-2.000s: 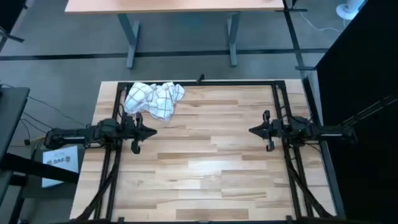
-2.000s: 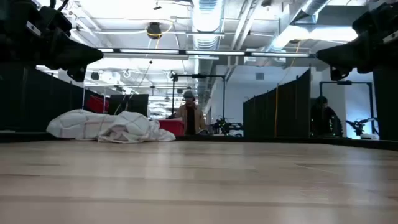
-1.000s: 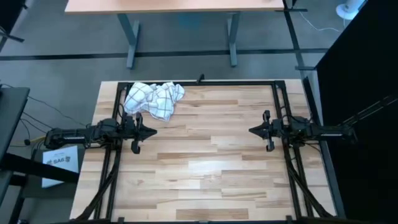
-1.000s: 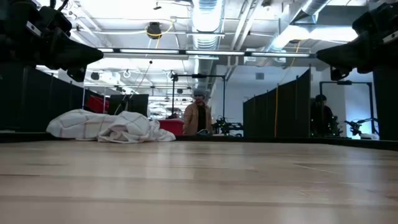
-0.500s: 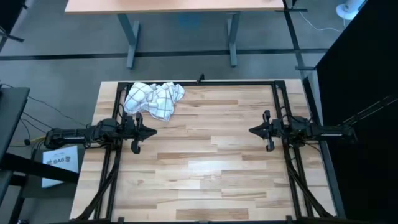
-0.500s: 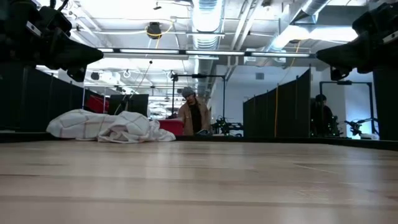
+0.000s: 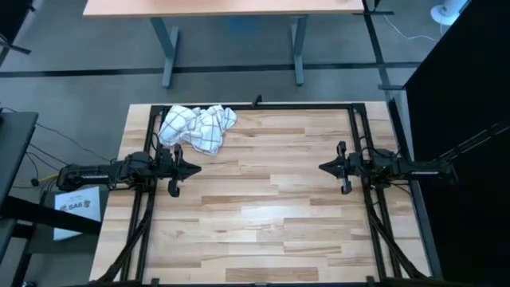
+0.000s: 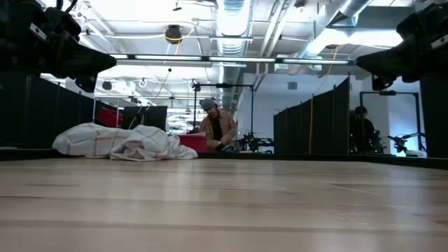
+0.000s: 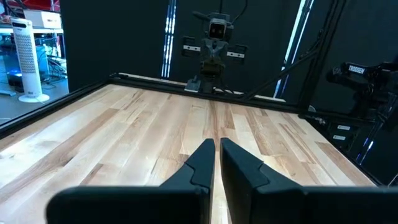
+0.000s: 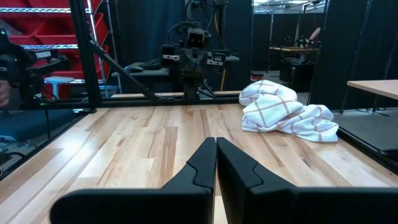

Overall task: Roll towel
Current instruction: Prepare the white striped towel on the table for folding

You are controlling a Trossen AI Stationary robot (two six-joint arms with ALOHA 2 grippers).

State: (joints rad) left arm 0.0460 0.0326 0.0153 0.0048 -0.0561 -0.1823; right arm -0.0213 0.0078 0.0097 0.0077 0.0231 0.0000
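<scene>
Nothing on the table (image 7: 263, 207) is changing from a second ago, so the rolling is not yet starting. The towel (image 7: 198, 127) is lying crumpled at the table's far left corner. The left gripper (image 7: 194, 169) near it and the right gripper (image 7: 323, 167) well away are both hovering pinched closed, holding nothing.

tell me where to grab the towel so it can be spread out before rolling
Probably by the loose edge on the table-centre side of the towel, coming down from above. It lies crumpled in a low heap at the far left corner, with no flat corner showing, and that lower fringe sits nearest the left gripper, which is shut and apart from it. The right gripper waits opposite.
</scene>
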